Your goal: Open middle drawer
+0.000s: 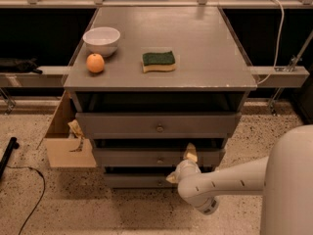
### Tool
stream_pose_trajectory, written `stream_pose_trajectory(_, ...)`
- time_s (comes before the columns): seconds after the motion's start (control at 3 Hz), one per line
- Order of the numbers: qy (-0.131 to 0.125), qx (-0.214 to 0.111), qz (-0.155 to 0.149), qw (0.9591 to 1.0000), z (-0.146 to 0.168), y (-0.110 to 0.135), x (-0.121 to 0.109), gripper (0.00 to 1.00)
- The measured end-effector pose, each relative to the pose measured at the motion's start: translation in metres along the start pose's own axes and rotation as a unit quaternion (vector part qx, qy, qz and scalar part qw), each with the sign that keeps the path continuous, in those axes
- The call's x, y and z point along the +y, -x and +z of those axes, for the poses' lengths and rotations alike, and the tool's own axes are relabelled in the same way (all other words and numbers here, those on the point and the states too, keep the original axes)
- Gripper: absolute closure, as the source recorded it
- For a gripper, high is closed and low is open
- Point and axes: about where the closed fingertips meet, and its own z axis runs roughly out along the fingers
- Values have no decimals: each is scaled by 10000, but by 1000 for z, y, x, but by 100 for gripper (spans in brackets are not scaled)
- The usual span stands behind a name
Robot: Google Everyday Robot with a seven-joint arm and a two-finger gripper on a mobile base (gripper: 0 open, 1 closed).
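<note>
gripper (181, 165) | at middle drawer (132, 156) front, right of knob (160, 159) | above: bowl (101, 39), orange (95, 63), sponge (159, 61)

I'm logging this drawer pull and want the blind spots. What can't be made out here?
Camera view:
- Whether the gripper, low at the cabinet's front right of centre, touches the middle drawer: hidden by the arm.
- The middle drawer's inside: covered by the top drawer.
- The robot's body: cut off by the right edge.
</note>
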Motion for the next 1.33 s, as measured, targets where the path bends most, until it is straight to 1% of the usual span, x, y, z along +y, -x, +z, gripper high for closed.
stream_pose_trajectory(0.33, -92, -279, -318, 9991, -13, 28, 3, 0)
stream_pose_trajectory(0.67, -214, -405, -542, 9975, -15, 50, -5, 0)
stream_pose_trajectory(1.0, -213, -405, -542, 9975, -15, 50, -5, 0)
stream_pose_trajectory(1.33, -11, -454, -287, 9986, -12, 47, -5, 0)
